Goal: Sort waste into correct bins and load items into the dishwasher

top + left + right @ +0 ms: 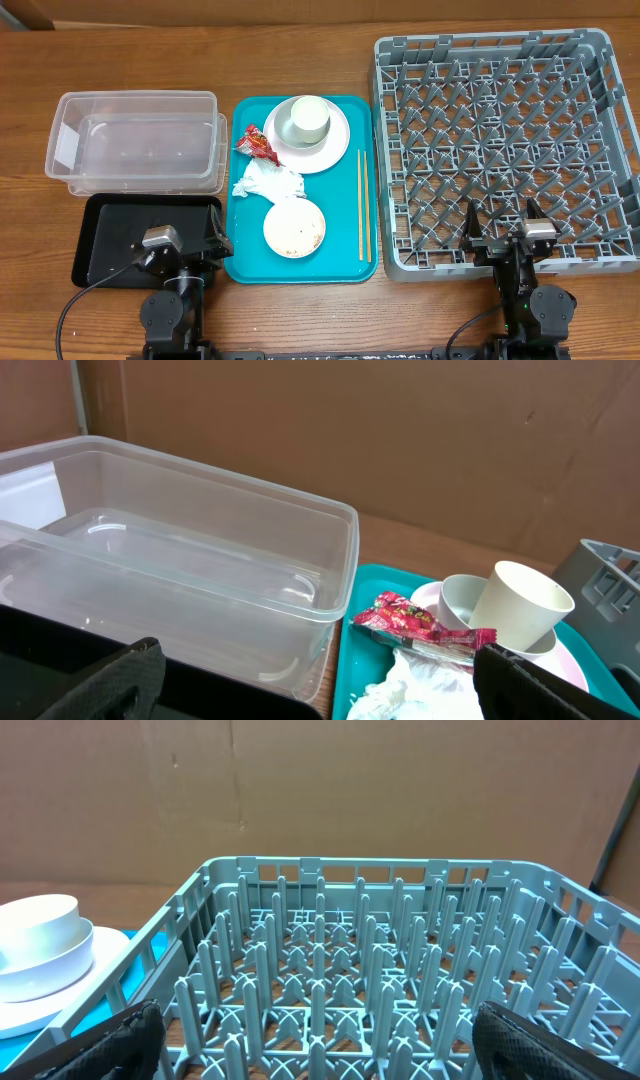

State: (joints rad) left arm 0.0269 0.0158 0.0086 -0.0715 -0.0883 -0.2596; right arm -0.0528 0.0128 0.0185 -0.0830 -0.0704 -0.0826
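Note:
On the teal tray (pixel 248 250) lie a red snack wrapper (pixel 258 143), a crumpled white tissue (pixel 265 181), a white bowl (pixel 294 227) with specks inside and wooden chopsticks (pixel 363 205). A pale cup (pixel 308 120) rests on the round plate (pixel 335 148); in the left wrist view the cup (pixel 520 605) leans inside a small bowl (pixel 460 600). The clear tub (pixel 135 140) and black tray (pixel 110 240) sit left of it, the grey dish rack (pixel 505 150) to the right. My left gripper (pixel 185 235) hovers open over the black tray. My right gripper (pixel 502 215) is open above the rack's near edge.
Bare wooden table lies behind the tub and the rack. In the left wrist view the wrapper (pixel 420 625) and tissue (pixel 420 685) lie just ahead on the right. White stacked bowls (pixel 35 935) show at the left of the right wrist view, beside the rack (pixel 380 970).

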